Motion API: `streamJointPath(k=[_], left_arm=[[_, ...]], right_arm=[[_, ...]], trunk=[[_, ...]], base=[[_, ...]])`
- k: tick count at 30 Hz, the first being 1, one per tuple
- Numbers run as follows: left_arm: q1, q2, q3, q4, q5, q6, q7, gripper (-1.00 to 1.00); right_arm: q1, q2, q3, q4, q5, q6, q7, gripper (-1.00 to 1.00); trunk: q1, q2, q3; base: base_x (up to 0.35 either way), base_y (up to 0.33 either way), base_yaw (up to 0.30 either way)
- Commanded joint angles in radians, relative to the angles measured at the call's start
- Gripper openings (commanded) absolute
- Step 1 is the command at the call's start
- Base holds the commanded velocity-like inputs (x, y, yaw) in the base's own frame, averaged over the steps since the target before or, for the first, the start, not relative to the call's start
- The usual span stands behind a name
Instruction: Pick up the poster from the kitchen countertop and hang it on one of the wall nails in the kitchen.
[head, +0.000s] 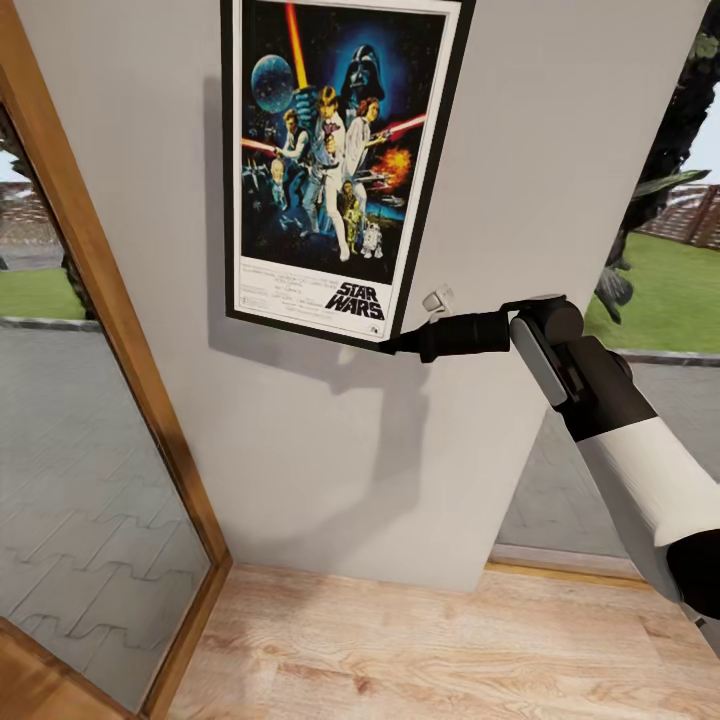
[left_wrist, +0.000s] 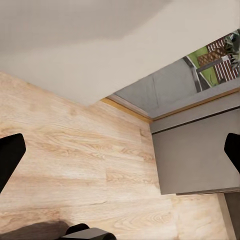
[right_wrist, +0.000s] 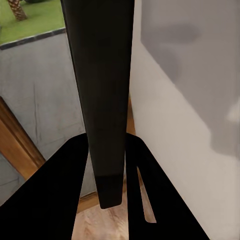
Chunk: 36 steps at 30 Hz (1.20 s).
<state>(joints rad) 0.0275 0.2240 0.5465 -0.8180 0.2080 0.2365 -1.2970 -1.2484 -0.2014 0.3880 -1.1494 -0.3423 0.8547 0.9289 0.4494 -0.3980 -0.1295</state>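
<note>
Far left in the head view, a wooden door frame (head: 110, 330) with glass, slanting down to the wood floor (head: 420, 650). Next to it, a plain grey wall (head: 330, 480), bare and open below the picture. High up on that wall, the poster (head: 335, 165), held a little away from it and a bit tilted, with the white Star Wars strip at the bottom. Lower right corner of the poster pinched by the right gripper (head: 400, 343), jaws pressed together on the black frame. In the right wrist view, the dark edge of the poster (right_wrist: 102, 95) running up between the two black fingers (right_wrist: 50, 195). A small pale nail or hook (head: 437, 299) on the wall just beside that corner, just above the gripper. Right of the wall, a big window with grass and a paved yard outside. In the left wrist view, left fingertips (left_wrist: 10, 155) wide apart at both sides of the picture, jaws spread, holding nothing, over open wood floor (left_wrist: 75, 150) near a grey cabinet (left_wrist: 195, 160).
</note>
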Motion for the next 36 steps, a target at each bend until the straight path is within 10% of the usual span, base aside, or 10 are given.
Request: streamJointPath(k=[1, 14, 36], left_arm=[[0.000, 0.000, 0.000, -0.001, 0.004, 0.011, -0.002, 1.00], [0.000, 0.001, 0.000, -0.001, 0.004, 0.011, -0.002, 1.00], [0.000, 0.008, 0.000, -0.001, 0.004, 0.012, -0.002, 1.00]], right_arm=[[-0.002, -0.001, 0.002, 0.000, -0.005, 0.005, -0.001, -1.00], [-0.009, 0.062, 0.000, 0.009, -0.001, 0.086, -0.034, -1.00], [-0.011, 0.074, 0.000, 0.008, -0.001, 0.092, -0.048, -1.00]], trunk=[[0.001, -0.002, -0.002], [0.001, -0.002, -0.002], [0.001, -0.002, -0.002]], base=[[0.000, 0.000, 0.000], [0.000, 0.000, 0.000], [0.000, 0.000, 0.000]])
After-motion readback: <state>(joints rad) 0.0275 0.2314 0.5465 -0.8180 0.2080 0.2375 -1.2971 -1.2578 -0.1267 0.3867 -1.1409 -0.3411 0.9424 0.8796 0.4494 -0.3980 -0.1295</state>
